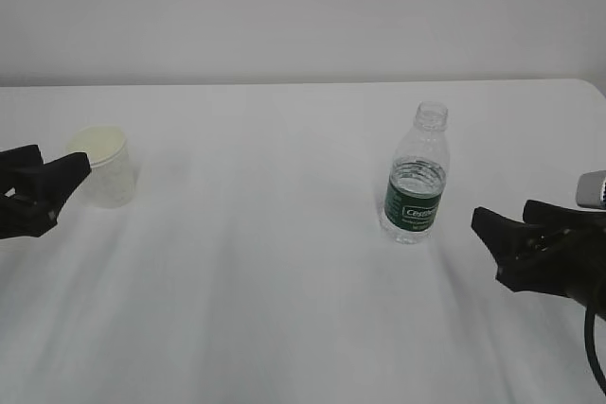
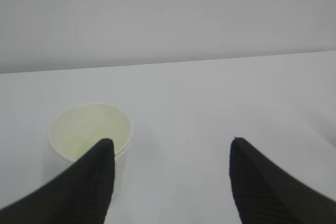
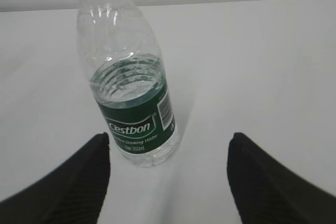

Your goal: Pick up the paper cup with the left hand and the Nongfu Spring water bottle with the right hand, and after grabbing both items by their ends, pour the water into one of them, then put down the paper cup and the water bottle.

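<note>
- The paper cup [image 1: 104, 165] stood upright on the white table [image 1: 284, 262] at the left, empty as far as its pale cream inside showed, with nothing lifted yet.
- The Cestbon water bottle [image 1: 415, 177] stood upright right of centre, well apart from the cup; its cap was off and water reached roughly to the top of the green label, which read "Cestbon" in the right wrist view.
- The left hand [image 1: 38, 191] was low at the left edge with its jaws spread wide and nothing between them. In the left wrist view the cup [image 2: 90, 135] sat behind the left-side fingertip [image 2: 102, 156] rather than in the gap, so the gripper [image 2: 170, 153] looked offset from it.
- The right hand [image 1: 516, 243] was low at the right, jaws likewise spread and empty. In the right wrist view the bottle [image 3: 131, 93] stood ahead of the gripper [image 3: 168, 148], nearer the left-side fingertip [image 3: 100, 150], and apart from both.
- Judged from this, the task was at its very start: only the right hand's approach under way, neither object touched.
- Left to do: centre each gripper on its object, close, lift both, tilt the bottle over the cup to pour, then set both down.
</note>
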